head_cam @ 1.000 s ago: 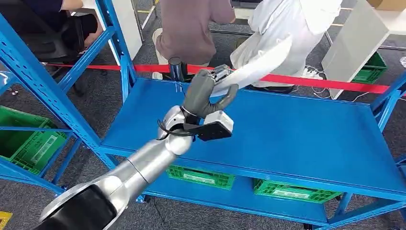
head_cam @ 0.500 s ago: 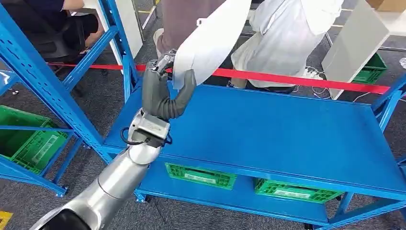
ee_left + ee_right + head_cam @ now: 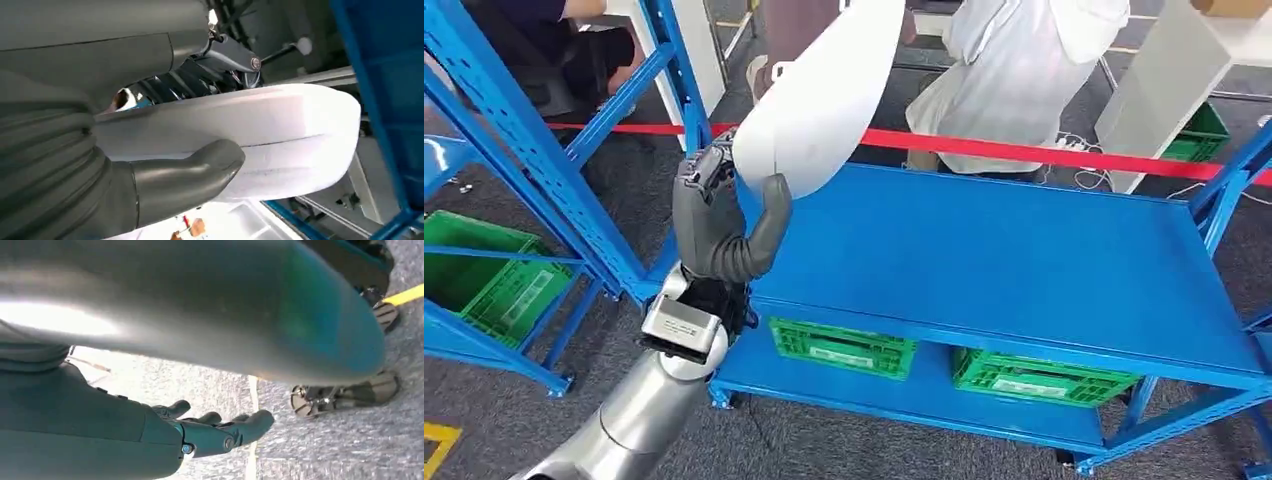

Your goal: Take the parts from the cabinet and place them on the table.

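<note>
My left hand (image 3: 721,228) grips a long white curved part (image 3: 824,95) and holds it up over the near left corner of the blue table (image 3: 1024,265). The part rises steeply from the hand and stands clear of the table top. From the left wrist, the thick grey thumb (image 3: 190,175) presses across the white part (image 3: 290,130), with the darker fingers behind it. My right hand (image 3: 220,432) hangs over the grey floor, fingers stretched out and holding nothing.
Green crates (image 3: 844,348) sit on the table's lower shelf. A blue rack (image 3: 534,150) with another green crate (image 3: 484,280) stands at the left. Red tape (image 3: 1044,152) runs behind the table, and people (image 3: 1014,70) stand beyond it.
My left arm has swung left, from over the table's middle to its left corner. The white part has tipped from nearly level to steeply upright. The view has shifted slightly.
</note>
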Available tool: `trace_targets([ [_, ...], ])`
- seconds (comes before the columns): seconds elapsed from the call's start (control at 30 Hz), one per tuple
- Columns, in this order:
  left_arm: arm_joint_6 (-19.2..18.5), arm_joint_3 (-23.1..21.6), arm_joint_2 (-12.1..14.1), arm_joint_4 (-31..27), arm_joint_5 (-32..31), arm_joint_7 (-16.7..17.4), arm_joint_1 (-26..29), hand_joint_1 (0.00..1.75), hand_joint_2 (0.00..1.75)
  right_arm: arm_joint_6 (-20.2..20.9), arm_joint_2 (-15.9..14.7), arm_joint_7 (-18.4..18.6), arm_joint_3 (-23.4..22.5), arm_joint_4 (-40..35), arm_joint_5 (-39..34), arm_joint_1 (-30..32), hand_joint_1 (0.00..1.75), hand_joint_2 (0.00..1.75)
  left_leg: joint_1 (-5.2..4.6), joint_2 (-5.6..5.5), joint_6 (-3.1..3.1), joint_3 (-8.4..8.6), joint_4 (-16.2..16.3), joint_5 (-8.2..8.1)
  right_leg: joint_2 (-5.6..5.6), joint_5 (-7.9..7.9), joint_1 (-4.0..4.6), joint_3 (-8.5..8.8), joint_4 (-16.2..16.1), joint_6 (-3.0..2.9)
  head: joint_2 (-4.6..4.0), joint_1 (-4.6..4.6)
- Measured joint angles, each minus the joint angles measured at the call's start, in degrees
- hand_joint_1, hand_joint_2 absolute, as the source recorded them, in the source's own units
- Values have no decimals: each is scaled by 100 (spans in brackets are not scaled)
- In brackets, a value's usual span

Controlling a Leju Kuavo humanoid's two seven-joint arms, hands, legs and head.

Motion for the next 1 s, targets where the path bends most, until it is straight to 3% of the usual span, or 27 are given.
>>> trace_targets([
  [0.03, -33, 27, 45, -55, 60, 6, 57, 175, 175, -7, 15, 2, -11, 2, 4, 14, 0, 0, -36, 0, -42, -34, -8, 35, -4, 79, -60, -33, -54, -43, 0, -2],
  [0.07, -110, 66, 99, -129, 151, 6, 129, 175, 175, -5, 35, 2, -22, 0, 11, 5, 0, 0, -5, -22, -92, -83, 70, -131, -33, 151, -76, -89, -69, -78, 0, 3],
  [0.1, -184, 92, 160, -191, 217, 20, 173, 175, 175, -7, 35, 0, -24, 0, 15, 6, 0, 0, 10, -22, -133, -160, 289, -443, -37, 206, -83, -156, -75, -130, 0, -48],
  [0.17, -251, 138, 236, -271, 282, 13, 256, 175, 175, -7, 35, 0, -26, 0, 15, 14, 0, 0, 64, -21, -203, -373, 1089, -1101, -41, 329, -84, -321, -72, -135, 0, -54],
  [0.2, -264, 153, 271, -295, 284, 13, 298, 175, 175, -7, 37, 0, -26, 0, 17, 15, 0, 0, 79, -20, -230, -442, 1464, -1281, -44, 394, -85, -410, -69, -131, 0, -56],
  [0.23, -271, 164, 309, -324, 298, 6, 349, 175, 175, -7, 37, 0, -29, 0, 17, 16, 0, 0, 97, -20, -249, -423, 1684, -1279, -48, 467, -93, -503, -67, -119, 0, -59],
  [0.3, -297, 175, 392, -376, 335, -22, 433, 175, 175, -7, 37, 0, -29, 0, 20, 17, 0, 0, 122, -20, -271, -67, 1449, -884, -61, 606, -115, -686, -59, -82, 0, -56],
  [0.33, -302, 184, 416, -404, 354, -50, 451, 175, 175, -5, 39, 2, -29, 0, 24, 17, 0, 0, 132, -19, -278, 262, 1060, -706, -62, 673, -133, -771, -52, -52, 0, -59],
  [0.37, -302, 195, 436, -435, 368, -70, 454, 175, 175, -5, 39, 0, -29, 0, 26, 13, 0, 0, 145, -20, -283, 648, 574, -702, -61, 739, -143, -831, -39, -16, 0, -61],
  [0.4, -304, 204, 451, -470, 389, -92, 454, 175, 175, -5, 37, 0, -29, -6, 26, 12, 0, 0, 137, -30, -274, 1038, 35, -940, -51, 785, -123, -867, -27, 30, 0, -74],
  [0.43, -306, 212, 462, -501, 405, -127, 485, 175, 175, -5, 39, 2, -29, -6, 26, 17, 0, 0, 102, -64, -177, 1093, -118, -985, -44, 862, -124, -857, -44, 76, 0, -74],
  [0.53, -306, 263, 519, -518, 444, -155, 546, 175, 175, 0, 39, 2, -35, -4, 26, 42, 0, 0, 75, -53, -13, 959, -129, -854, -34, 1074, -144, -839, -174, 209, 0, -89],
  [0.57, -306, 265, 527, -518, 457, -157, 544, 175, 175, 0, 39, 0, -44, -4, 24, 49, 0, 0, 105, -17, 56, 888, -138, -769, -35, 978, -170, -879, -129, 227, 0, -96],
  [0.6, -306, 265, 527, -531, 459, -155, 549, 175, 175, 0, 39, 2, -50, -4, 24, 43, 0, 0, 103, -16, 100, 801, -138, -694, -36, 643, -162, -963, 34, 233, 0, -74],
  [0.67, -306, 265, 538, -538, 459, -160, 560, 175, 175, 6, 46, 4, -50, -4, 26, 49, 0, 0, 88, -13, 141, 606, -135, -532, -33, -164, -138, -1197, 919, 251, 0, -43],
  [0.7, -306, 265, 547, -536, 461, -160, 576, 175, 175, 2, 46, 0, -50, -4, 24, 44, 0, 0, 70, -8, 150, 516, -123, -448, -33, -379, -124, -1296, 1402, 256, 0, -39],
  [0.73, -306, 265, 554, -538, 462, -160, 601, 175, 175, 2, 46, 0, -50, -4, 24, 41, 0, 0, 50, -7, 156, 413, -114, -371, -33, -398, -111, -1314, 1719, 244, 0, -37],
  [0.77, -306, 267, 562, -536, 461, -157, 623, 175, 175, -2, 46, 0, -50, -4, 26, 39, 0, 0, 33, -1, 156, 311, -102, -303, -33, -258, -93, -1235, 1820, 219, 0, -37],
  [0.8, -306, 267, 569, -536, 461, -160, 634, 175, 175, -13, 46, 0, -53, -4, 26, 40, 0, 0, 17, 4, 153, 210, -82, -240, -33, -44, -69, -1025, 1677, 179, 0, -37],
  [0.83, -306, 269, 576, -538, 461, -160, 634, 175, 175, -11, 46, 2, -53, -4, 26, 39, 0, 0, 4, 2, 148, 116, -59, -182, -30, 126, -37, -662, 1284, 116, 0, -35],
  [0.87, -306, 276, 580, -551, 461, -160, 634, 175, 175, -9, 44, 0, -53, -6, 26, 34, 0, 0, -6, 2, 139, 48, -39, -129, -27, 134, 1, -224, 744, 51, 0, -37],
  [0.9, -306, 282, 582, -571, 461, -162, 637, 175, 175, -9, 31, 0, -53, -13, 26, 16, 0, 0, -11, 8, 122, 12, -14, -92, -29, -127, 44, 167, 197, -33, 0, -41],
  [0.93, -297, 298, 589, -599, 461, -166, 637, 175, 175, -9, 28, -4, -53, -15, 26, 12, 0, 0, -27, 12, 89, -8, -2, -55, -32, -249, 53, 339, -151, -49, 0, -46],
  [1.0, -258, 317, 593, -647, 462, -186, 645, 175, 175, -2, 31, -15, -57, -15, 24, 13, 0, 0, 0, 30, 25, 2, -55, 58, -21, -173, 94, 291, -126, -81, 0, -21],
])
